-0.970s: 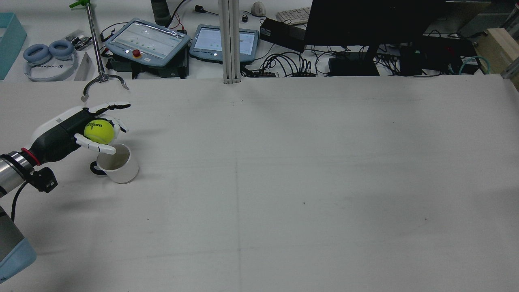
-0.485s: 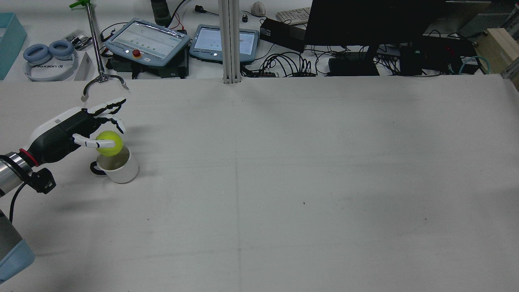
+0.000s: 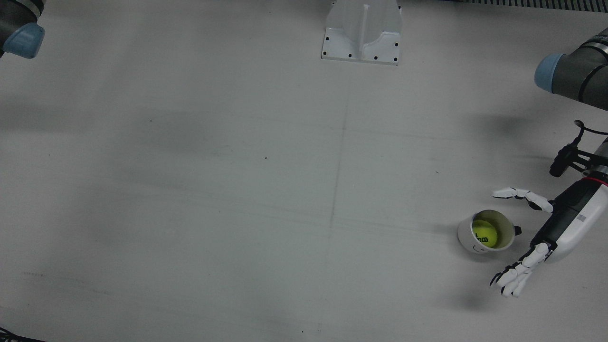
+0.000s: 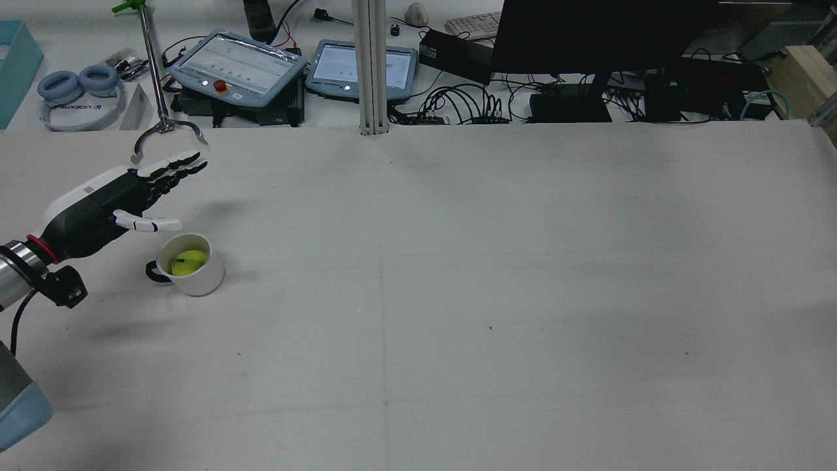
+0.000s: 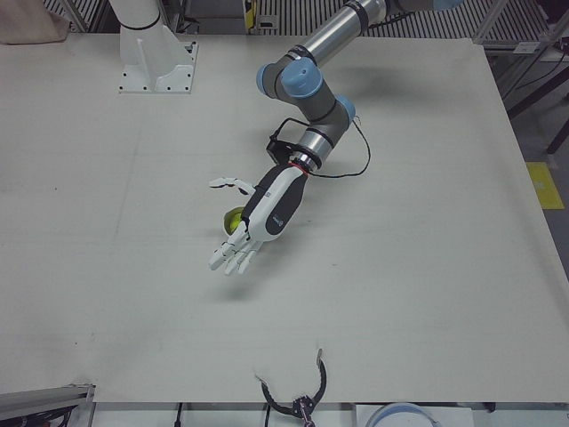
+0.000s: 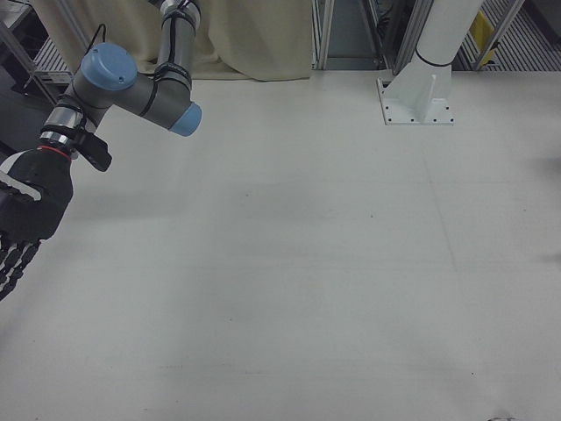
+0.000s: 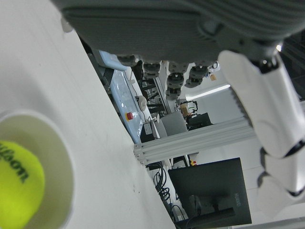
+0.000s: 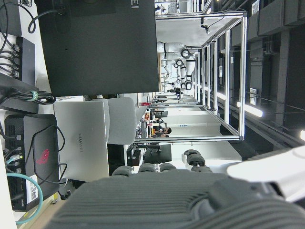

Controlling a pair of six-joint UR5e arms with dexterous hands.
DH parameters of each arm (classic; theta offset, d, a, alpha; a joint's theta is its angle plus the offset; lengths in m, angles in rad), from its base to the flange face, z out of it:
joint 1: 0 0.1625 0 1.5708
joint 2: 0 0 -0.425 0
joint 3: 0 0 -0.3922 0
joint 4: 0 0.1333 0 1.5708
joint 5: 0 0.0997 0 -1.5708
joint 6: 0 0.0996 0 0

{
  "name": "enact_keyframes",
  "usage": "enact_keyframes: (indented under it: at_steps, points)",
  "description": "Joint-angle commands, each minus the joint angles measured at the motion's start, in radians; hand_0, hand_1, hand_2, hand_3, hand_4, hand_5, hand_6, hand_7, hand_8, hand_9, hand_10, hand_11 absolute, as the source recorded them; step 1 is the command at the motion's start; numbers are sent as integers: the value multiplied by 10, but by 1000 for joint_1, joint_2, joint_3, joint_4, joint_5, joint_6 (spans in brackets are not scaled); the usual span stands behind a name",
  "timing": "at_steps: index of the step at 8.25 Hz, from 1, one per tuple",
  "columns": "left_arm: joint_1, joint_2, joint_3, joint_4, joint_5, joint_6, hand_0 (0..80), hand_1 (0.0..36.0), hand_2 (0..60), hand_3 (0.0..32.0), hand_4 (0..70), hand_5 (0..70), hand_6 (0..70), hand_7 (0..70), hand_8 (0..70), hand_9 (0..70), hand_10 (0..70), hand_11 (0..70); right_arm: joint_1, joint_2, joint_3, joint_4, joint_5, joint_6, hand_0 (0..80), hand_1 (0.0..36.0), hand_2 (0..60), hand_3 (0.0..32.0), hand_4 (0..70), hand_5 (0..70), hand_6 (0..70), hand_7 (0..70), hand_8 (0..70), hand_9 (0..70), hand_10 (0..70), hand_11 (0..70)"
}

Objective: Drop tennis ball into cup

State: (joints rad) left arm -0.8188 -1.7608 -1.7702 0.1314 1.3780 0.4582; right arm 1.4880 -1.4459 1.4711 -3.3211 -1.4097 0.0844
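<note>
From my remote station I logged the tennis ball (image 4: 184, 261) seated inside the white cup (image 4: 196, 278), which stood upright on the table (image 4: 458, 294) near the robot's left edge of the work surface (its dark handle pointed toward the arm side). The left hand (image 4: 108, 199) hovered just beside and above the cup, apart from it, with its fingers (image 4: 173, 165) spread straight and nothing in its grasp; the thumb reached out over the table just short of the cup's rim. In the front view the cup (image 3: 484, 235) sat between the thumb and the extended fingers of that hand (image 3: 553, 232), with the ball (image 3: 484, 232) visible through the open mouth. The right hand (image 6: 26, 219) hung at the far edge of the right-front view, well apart from the cup; only part of it was in frame, and I could not tell whether its fingers were released or clenched. The centre and the right half of the table lay open for travel. Beyond the far table edge stood two teach pendants (image 4: 239, 65), a dark monitor (image 4: 588, 33), cable bundles (image 4: 458, 104), headphones (image 4: 82, 91) and a grabber tool (image 4: 160, 98), whose claw lay at the table edge near the left hand's fingertips. A vertical aluminium post (image 4: 371, 65) rose at mid-edge.
</note>
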Motion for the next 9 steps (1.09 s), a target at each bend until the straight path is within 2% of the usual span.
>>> enact_keyframes:
  at_steps: [1, 2, 3, 4, 5, 6, 7, 8, 9]
  points:
    - [-263, 0, -23, 62, 28, -125, 407, 106, 252, 0, 123, 67, 240, 52, 61, 28, 0, 0, 2, 1, 0, 0, 0, 0, 0, 0, 0, 0, 0, 0, 0, 0, 0, 0, 0, 0]
    - [-370, -2, 23, 59, 102, -162, 399, 94, 258, 0, 143, 78, 313, 81, 78, 34, 1, 7, 0, -1, 0, 0, 0, 0, 0, 0, 0, 0, 0, 0, 0, 0, 0, 0, 0, 0]
    - [-461, -9, 117, -17, 177, -208, 390, 85, 250, 0, 172, 71, 301, 125, 80, 49, 11, 21, 0, -1, 0, 0, 0, 0, 0, 0, 0, 0, 0, 0, 0, 0, 0, 0, 0, 0]
    - [-543, -9, 170, -63, 185, -228, 391, 72, 251, 0, 198, 94, 440, 148, 115, 64, 32, 51, 0, -1, 0, 0, 0, 0, 0, 0, 0, 0, 0, 0, 0, 0, 0, 0, 0, 0]
    - [-555, -3, 163, -68, 196, -233, 397, 76, 233, 0, 203, 84, 381, 180, 102, 68, 34, 54, 0, -1, 0, 0, 0, 0, 0, 0, 0, 0, 0, 0, 0, 0, 0, 0, 0, 0]
    - [-557, 1, 157, -69, 217, -246, 396, 68, 228, 0, 209, 95, 449, 190, 119, 76, 40, 61, 0, -1, 0, 0, 0, 0, 0, 0, 0, 0, 0, 0, 0, 0, 0, 0, 0, 0]
    - [-557, 0, 155, -69, 239, -263, 400, 77, 216, 0, 216, 73, 328, 231, 99, 89, 41, 63, 0, -1, 0, 0, 0, 0, 0, 0, 0, 0, 0, 0, 0, 0, 0, 0, 0, 0]
    - [-554, 6, 153, -72, 242, -277, 403, 75, 210, 0, 219, 78, 356, 251, 112, 104, 49, 74, 0, -1, 0, 0, 0, 0, 0, 0, 0, 0, 0, 0, 0, 0, 0, 0, 0, 0]
    - [-540, 17, 152, -76, 242, -277, 404, 66, 211, 0, 222, 97, 463, 239, 138, 108, 52, 79, 0, -1, -1, 0, 0, 0, 0, 0, 0, 0, 0, 0, 0, 0, 0, 0, 0, 0]
